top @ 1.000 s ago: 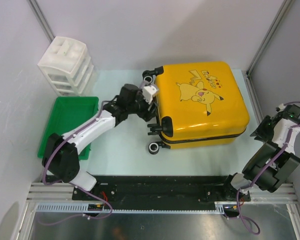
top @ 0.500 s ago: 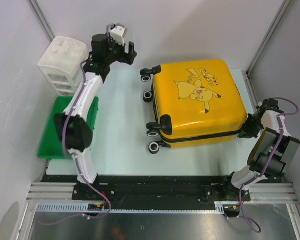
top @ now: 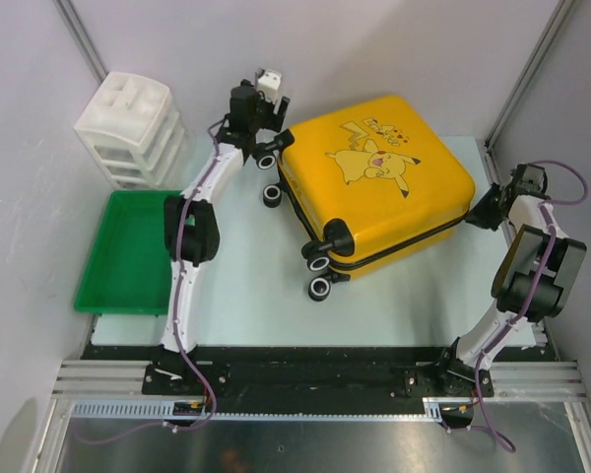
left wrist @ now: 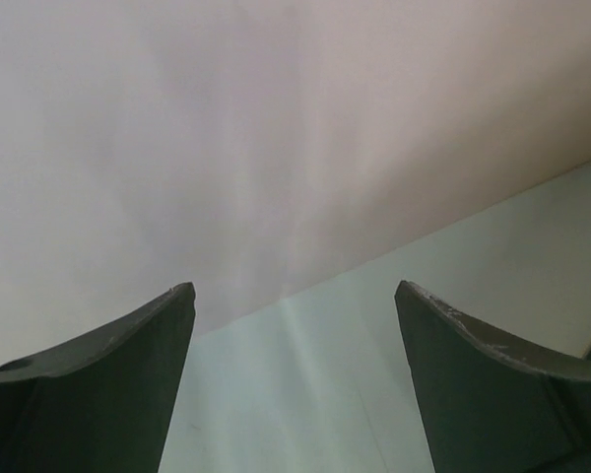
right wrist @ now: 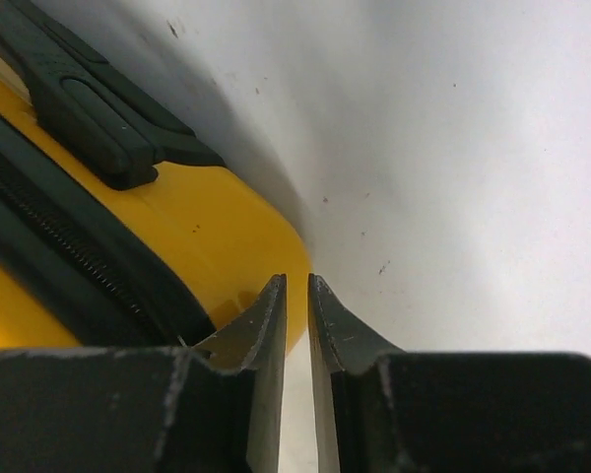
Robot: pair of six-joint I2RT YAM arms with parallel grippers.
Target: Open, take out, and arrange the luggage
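The luggage [top: 374,182], a yellow hard-shell suitcase with a Pikachu print, lies closed and turned at an angle on the table, its black wheels [top: 320,288] toward the left. My left gripper [top: 268,116] is at its back-left corner above the rear wheels. In the left wrist view this gripper [left wrist: 294,296] is wide open and empty, facing the back wall. My right gripper [top: 480,212] is at the suitcase's right corner. In the right wrist view it [right wrist: 296,281] is shut with nothing between the fingers, beside the yellow shell [right wrist: 217,232], the black zipper [right wrist: 69,256] and a black handle [right wrist: 89,108].
A white plastic drawer unit [top: 128,128] stands at the back left. A green tray [top: 128,251] lies on the left, in front of it. Grey walls close the back and both sides. The right wall is just behind my right gripper.
The suitcase has turned counterclockwise and shifted toward the back left. My left gripper swung from the suitcase's left side to its back-left corner. My right gripper moved farther back along the right side.
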